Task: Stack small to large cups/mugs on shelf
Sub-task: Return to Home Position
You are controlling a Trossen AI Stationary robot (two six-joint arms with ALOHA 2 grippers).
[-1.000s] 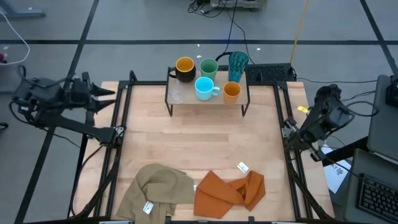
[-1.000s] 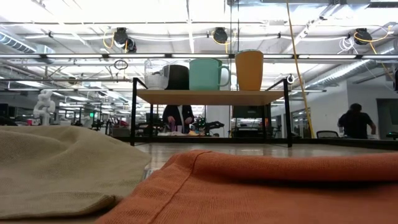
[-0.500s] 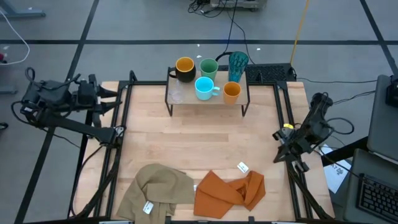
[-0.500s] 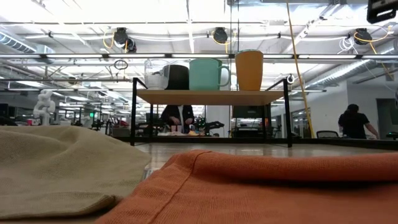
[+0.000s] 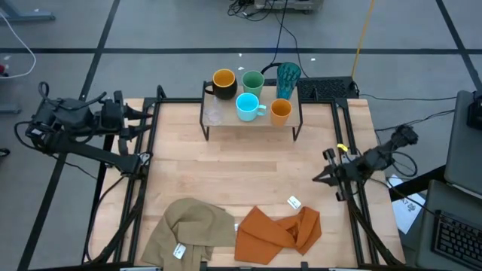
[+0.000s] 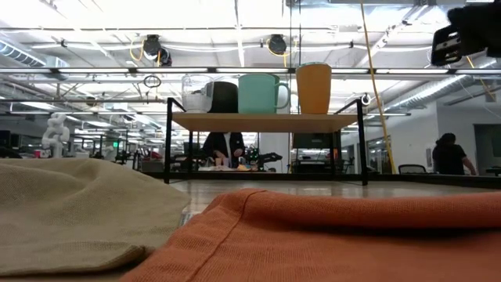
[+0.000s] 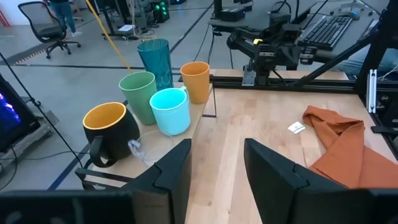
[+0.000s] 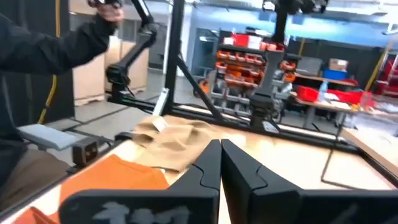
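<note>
From above, the right claw (image 5: 320, 178) is swinging in over the right rail of the wooden desk (image 5: 241, 165), off its outer edge, while the left claw (image 5: 144, 118) is edging inward. The small clear cup (image 5: 213, 113) and five other cups are sitting unmoved on the low light-wood shelf (image 5: 230, 120), so stacking looks not yet begun. At desk level, a dark arm piece (image 6: 470, 31) is newly showing top right. The left wrist camera is showing its claw spread, empty; the right's is pressed together, empty.
</note>
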